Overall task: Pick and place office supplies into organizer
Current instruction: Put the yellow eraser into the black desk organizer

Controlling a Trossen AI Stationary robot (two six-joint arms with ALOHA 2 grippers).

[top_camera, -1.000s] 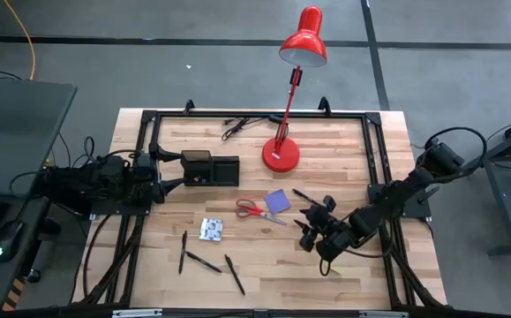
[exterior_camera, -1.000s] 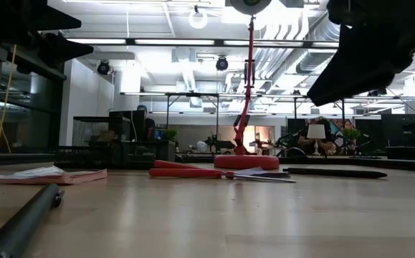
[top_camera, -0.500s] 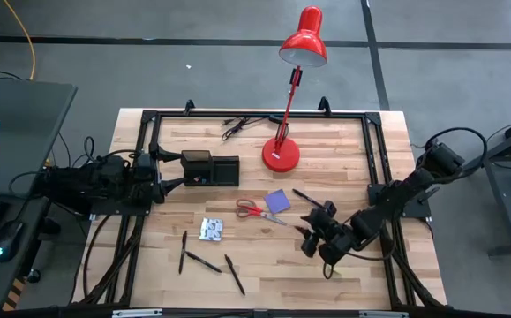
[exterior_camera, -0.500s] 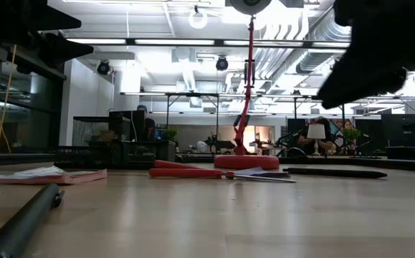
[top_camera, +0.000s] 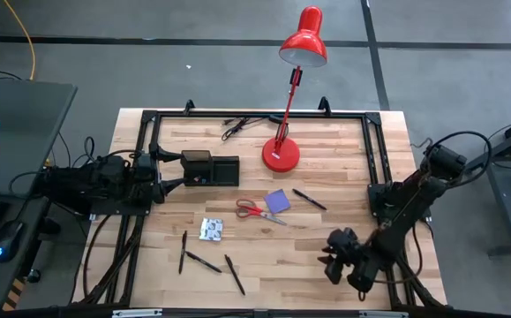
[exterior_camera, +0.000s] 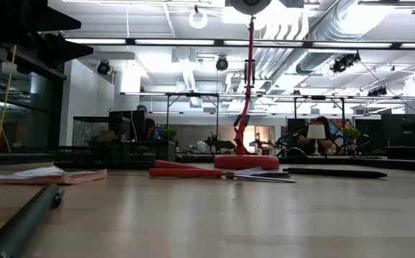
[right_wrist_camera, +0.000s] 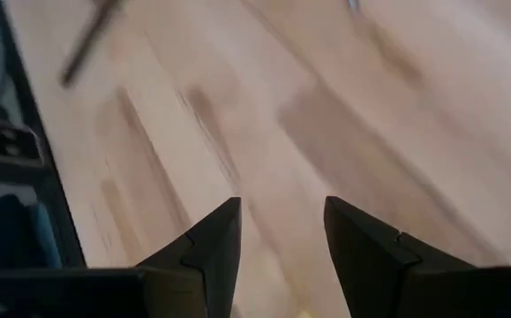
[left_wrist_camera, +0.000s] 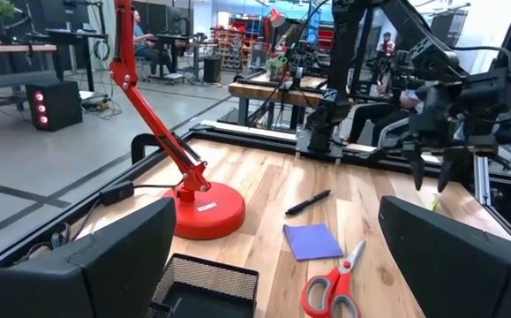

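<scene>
The black organizer (top_camera: 209,169) stands at the table's left. My left gripper (top_camera: 169,169) is open, with its fingers either side of the organizer's left end, apart from it. The organizer's mesh (left_wrist_camera: 206,287) shows between the fingers in the left wrist view. The red-handled scissors (top_camera: 257,210), purple pad (top_camera: 277,200) and one pen (top_camera: 309,199) lie mid-table. The patterned packet (top_camera: 210,230) and three pens (top_camera: 204,261) lie nearer the front. My right gripper (top_camera: 334,261) is open and empty above the near right part of the table (right_wrist_camera: 281,221).
A red lamp stands with its round base (top_camera: 281,155) behind the purple pad. A black cable (top_camera: 237,128) lies at the far edge. A black frame (top_camera: 371,150) runs along the table's sides. Bare wood lies between the scissors and the right gripper.
My right gripper has moved away from the pen beside the purple pad, toward the table's near edge and a little to the right. It has gone out of the low view. The pen stays where it lay.
</scene>
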